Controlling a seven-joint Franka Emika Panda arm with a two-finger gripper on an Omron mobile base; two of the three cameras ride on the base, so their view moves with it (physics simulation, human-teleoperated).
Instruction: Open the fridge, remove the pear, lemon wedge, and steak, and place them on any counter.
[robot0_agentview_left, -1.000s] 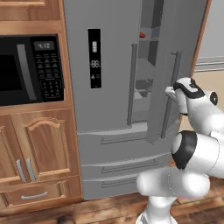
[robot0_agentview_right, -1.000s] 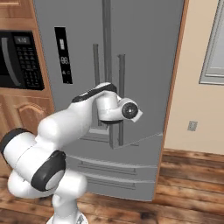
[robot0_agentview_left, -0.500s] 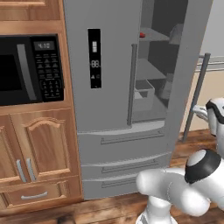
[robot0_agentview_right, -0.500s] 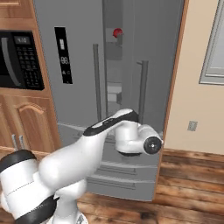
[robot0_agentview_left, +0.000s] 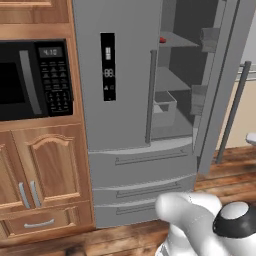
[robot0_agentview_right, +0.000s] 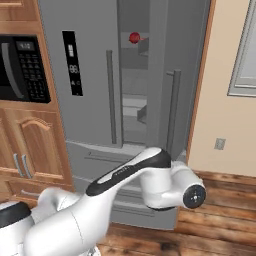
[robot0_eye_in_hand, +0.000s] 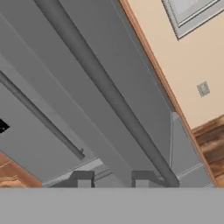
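The grey fridge (robot0_agentview_left: 120, 100) (robot0_agentview_right: 90, 100) stands with its right door swung wide open and its left door closed. On an upper shelf inside lies a small red piece (robot0_agentview_left: 162, 39) (robot0_agentview_right: 134, 37) that looks like the steak. My gripper (robot0_eye_in_hand: 112, 178) is low beside the open door. Its fingertips (robot0_eye_in_hand: 82, 178) stand well apart with nothing between them. The door's bar handle (robot0_eye_in_hand: 109, 92) (robot0_agentview_left: 231, 115) (robot0_agentview_right: 172, 112) runs just past the right fingertip, outside the jaws. The pear, the lemon wedge and the counter are out of view.
A black microwave (robot0_agentview_left: 30, 80) (robot0_agentview_right: 20, 67) sits over wooden cabinets (robot0_agentview_left: 45, 170) left of the fridge. Grey bins (robot0_agentview_left: 164, 107) stand on the lower shelf and door bins (robot0_agentview_left: 210, 39) hang on the open door. A beige wall with an outlet (robot0_agentview_right: 219, 144) lies to the right.
The right fridge door has swung from partly open to wide open. My arm has pulled back, right and down. The gripper held the handle a second ago; the handle is now beside its fingers.
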